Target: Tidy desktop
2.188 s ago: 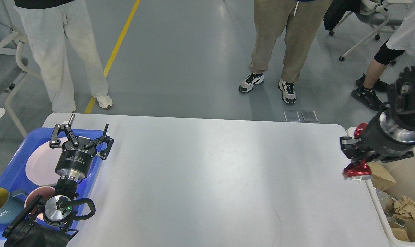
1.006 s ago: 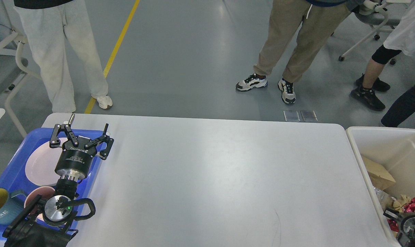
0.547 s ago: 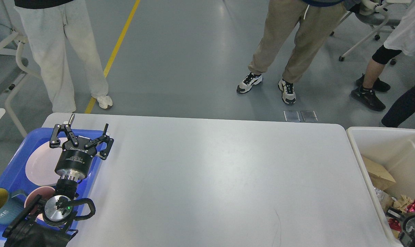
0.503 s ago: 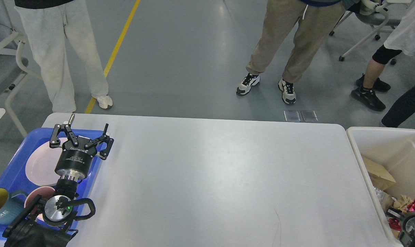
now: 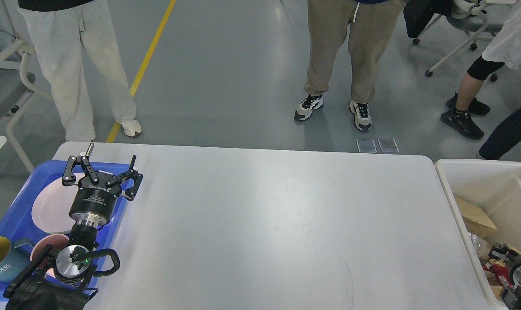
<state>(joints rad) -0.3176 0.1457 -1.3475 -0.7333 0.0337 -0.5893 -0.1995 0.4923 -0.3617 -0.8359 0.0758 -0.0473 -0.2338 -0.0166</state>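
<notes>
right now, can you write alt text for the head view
A white rectangular desktop fills the lower half of the view. The open left gripper hangs over a blue plastic tray of dishes at left, and the right gripper is low in a white waste bin at right.

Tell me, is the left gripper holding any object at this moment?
No, the left gripper is open and empty, above the blue tray at the desktop edge.

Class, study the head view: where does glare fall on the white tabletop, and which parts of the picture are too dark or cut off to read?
Head view: a broad soft sheen washes the desktop centre, fading towards the edges. The left tool is sharp, fingers spread over the blue tray. The right tool is dark, cropped at the corner inside the white bin; its fingers are unreadable.
</notes>
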